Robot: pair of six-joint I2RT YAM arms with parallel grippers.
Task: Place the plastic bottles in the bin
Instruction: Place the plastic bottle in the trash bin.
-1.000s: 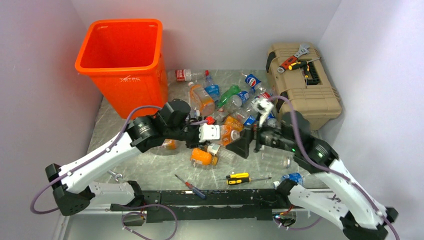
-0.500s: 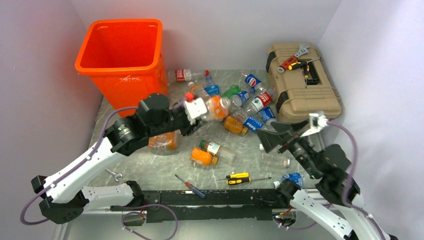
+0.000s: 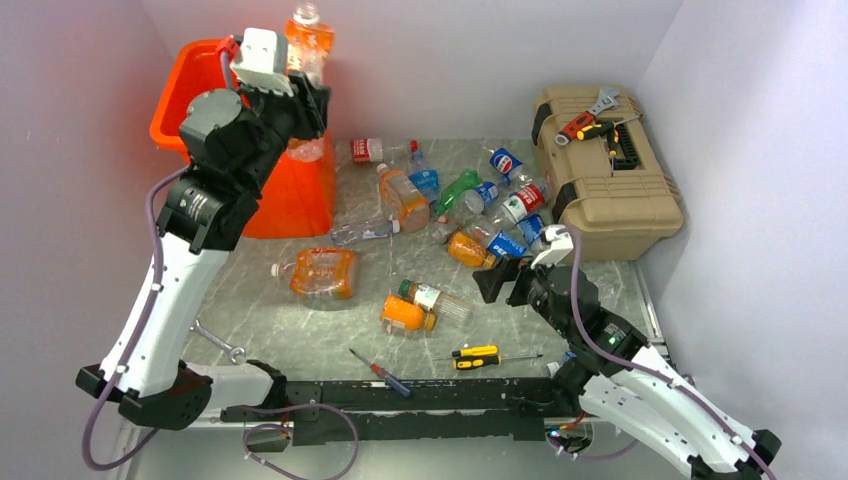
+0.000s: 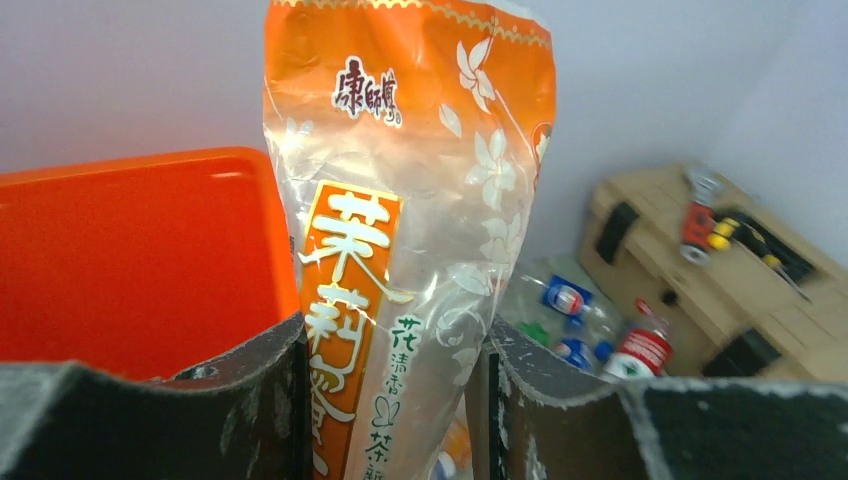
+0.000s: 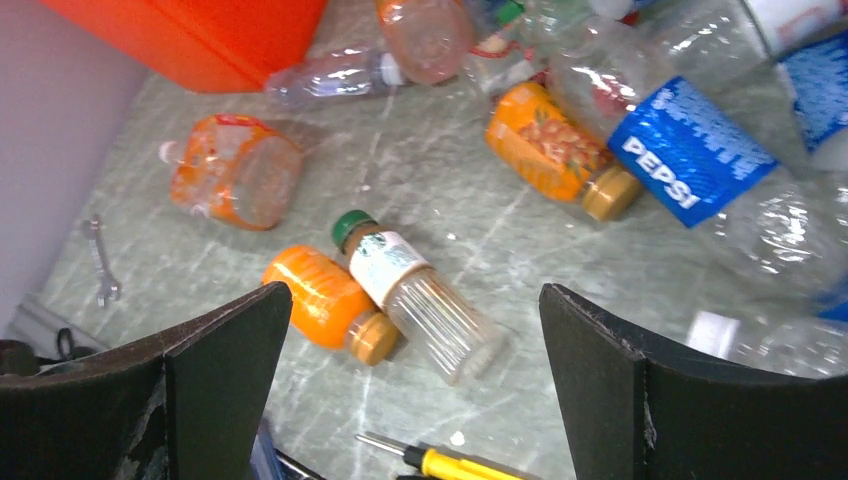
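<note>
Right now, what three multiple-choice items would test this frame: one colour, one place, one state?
1. The toolbox is: A tan; B blue; C green.
2. The left tool's bottle is: A on the toolbox; B held high by the bin; C in the right tool.
3. The right tool is: A shut on a bottle; B shut, empty; C open, empty.
Answers: A, its lid and sides are tan; B, the bottle stands up beside the orange rim; C, its jaws stand wide with nothing gripped.
</note>
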